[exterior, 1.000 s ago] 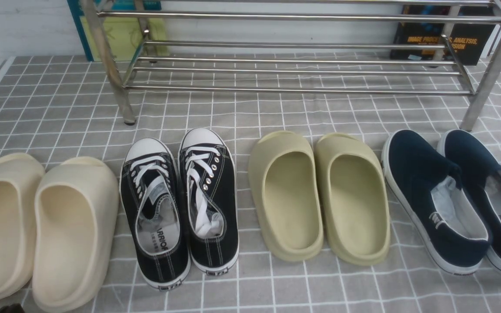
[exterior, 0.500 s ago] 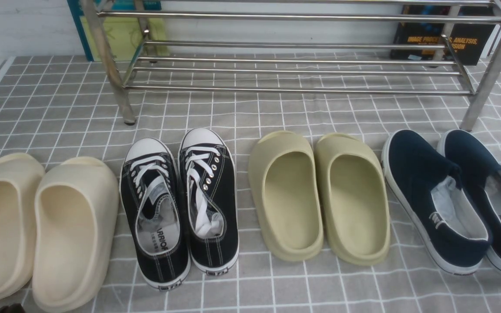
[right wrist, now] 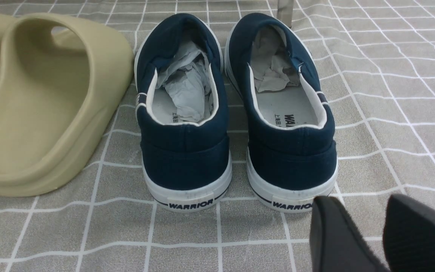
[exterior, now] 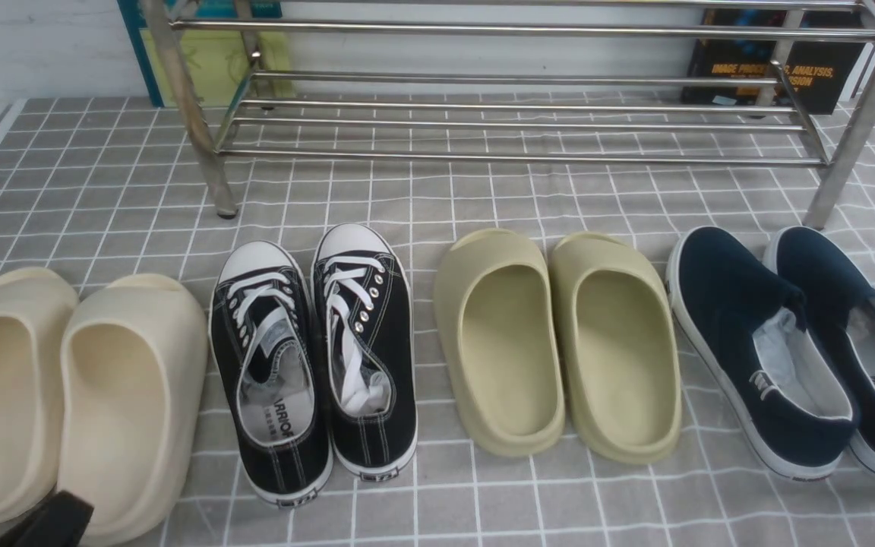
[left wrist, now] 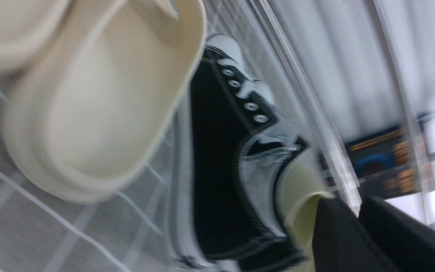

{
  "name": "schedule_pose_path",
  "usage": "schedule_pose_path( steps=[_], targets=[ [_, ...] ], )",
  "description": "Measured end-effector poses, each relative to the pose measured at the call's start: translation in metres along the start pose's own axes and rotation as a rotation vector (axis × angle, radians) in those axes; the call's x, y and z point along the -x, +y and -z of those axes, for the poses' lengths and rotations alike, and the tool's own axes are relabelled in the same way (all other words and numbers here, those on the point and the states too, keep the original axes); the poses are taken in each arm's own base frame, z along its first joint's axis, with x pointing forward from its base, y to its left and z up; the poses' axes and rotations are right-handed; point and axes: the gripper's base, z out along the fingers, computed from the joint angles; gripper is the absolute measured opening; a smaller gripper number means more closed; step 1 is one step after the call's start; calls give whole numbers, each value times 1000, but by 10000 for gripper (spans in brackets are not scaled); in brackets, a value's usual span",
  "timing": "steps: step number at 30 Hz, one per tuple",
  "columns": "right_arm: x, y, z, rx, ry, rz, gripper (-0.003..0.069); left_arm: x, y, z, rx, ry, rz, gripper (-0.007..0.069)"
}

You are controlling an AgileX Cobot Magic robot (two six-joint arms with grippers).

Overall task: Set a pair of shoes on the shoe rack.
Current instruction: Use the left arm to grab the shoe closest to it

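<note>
Lying side by side on the tabletop (exterior: 483, 509), heels near and toes far toward the shoe rack (exterior: 513, 152), the pair of shoes (exterior: 312, 357) sits right of and beyond the left hand (exterior: 54, 520), the closer one. That hand hovers low by the beige slides (exterior: 73, 395), fingers nearly together and empty. The right hand (right wrist: 363, 206) hangs parted by the heels of the navy slip-ons (right wrist: 236, 113).

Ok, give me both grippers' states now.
Left gripper: empty; fingers nearly together, blurred, open or shut cannot be told.
Right gripper: open, holding nothing.
</note>
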Motion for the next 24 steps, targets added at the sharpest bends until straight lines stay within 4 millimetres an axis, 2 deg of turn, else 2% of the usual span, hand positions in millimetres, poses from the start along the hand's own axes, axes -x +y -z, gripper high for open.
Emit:
schedule_pose_path(
  steps=[2, 4, 19, 20, 23, 24],
  targets=[
    [0, 0, 0, 0, 0, 0, 239, 1, -3, 0, -33, -4, 136, 102],
    [0, 0, 0, 0, 0, 0, 239, 2, -5, 0, -55, -22, 200, 102],
    [0, 0, 0, 0, 0, 0, 239, 6, -8, 1, -93, -56, 287, 116],
    [0, 0, 0, 0, 0, 0, 239, 7, -10, 1, -98, -53, 264, 117],
    [0, 0, 0, 0, 0, 0, 239, 12, -49, 14, -178, -29, -53, 120],
    [0, 0, 0, 0, 0, 0, 239, 13, -52, 15, -185, -35, -77, 120]
  ],
)
